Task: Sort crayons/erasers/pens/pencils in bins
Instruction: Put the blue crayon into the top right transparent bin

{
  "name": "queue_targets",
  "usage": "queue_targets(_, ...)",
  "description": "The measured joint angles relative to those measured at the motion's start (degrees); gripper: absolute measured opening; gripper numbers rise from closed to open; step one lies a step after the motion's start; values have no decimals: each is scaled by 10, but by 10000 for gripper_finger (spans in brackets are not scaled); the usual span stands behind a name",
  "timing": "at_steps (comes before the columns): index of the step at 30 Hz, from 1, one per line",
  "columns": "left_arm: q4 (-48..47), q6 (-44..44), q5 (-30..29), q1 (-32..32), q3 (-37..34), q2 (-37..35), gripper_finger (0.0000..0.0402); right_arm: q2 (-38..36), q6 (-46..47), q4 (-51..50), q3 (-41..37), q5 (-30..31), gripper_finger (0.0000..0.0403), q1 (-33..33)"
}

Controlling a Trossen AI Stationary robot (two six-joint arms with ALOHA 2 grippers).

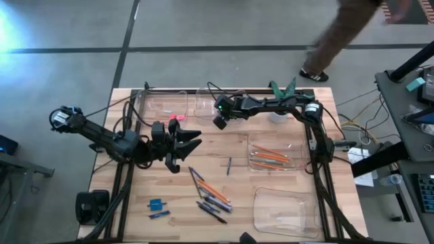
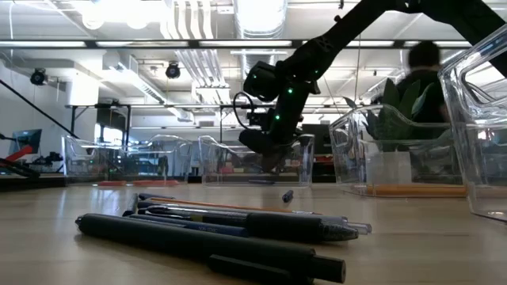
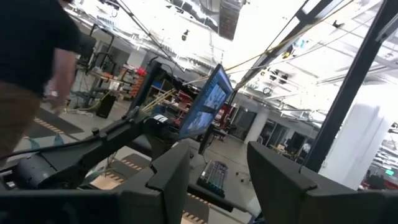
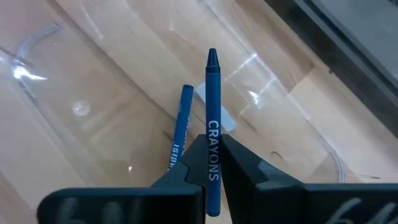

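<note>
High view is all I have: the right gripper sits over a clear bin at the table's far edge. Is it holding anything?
Observer: Yes. The right gripper is shut on a blue crayon printed CRAYONS.
Operator: Anything already in that clear plastic bin?
Observer: One more blue crayon lies on the clear plastic bin's floor.
Operator: And the left gripper?
Observer: The left gripper is open, empty, and aimed off across the room.

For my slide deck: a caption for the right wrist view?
Right gripper pinching a blue crayon above a clear plastic bin holding another.
</note>
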Motion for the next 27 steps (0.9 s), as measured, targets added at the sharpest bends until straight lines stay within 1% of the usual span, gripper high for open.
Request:
queue_targets(5, -8, 0, 1, 0, 0, 0, 148, 6, 3, 3, 1, -1, 23, 0)
queue_targets(8, -15, 0, 1, 0, -1, 0, 148, 6, 12, 3, 1, -1, 31, 0)
queue_targets(11, -15, 0, 1, 0, -1, 0, 148, 6, 13, 3, 1, 0, 52, 0)
queue_targets(18, -19, 29, 2, 0, -1, -10, 148, -3, 13, -3, 0, 1, 119, -1)
queue_targets(20, -36, 29, 2, 0, -1, -17, 148, -15, 13, -5, 0, 1, 132, -3)
queue_targets(22, -56, 28, 2, 0, -2, -22, 148, -35, 18, -4, 0, 17, 140, -4)
queue_targets(25, -73, 28, 2, 0, -2, -30, 148, -73, 14, -2, 9, 49, 143, -6)
queue_targets(27, -77, 28, 2, 0, -2, -33, 148, -102, 11, -4, 15, 46, 140, -7)
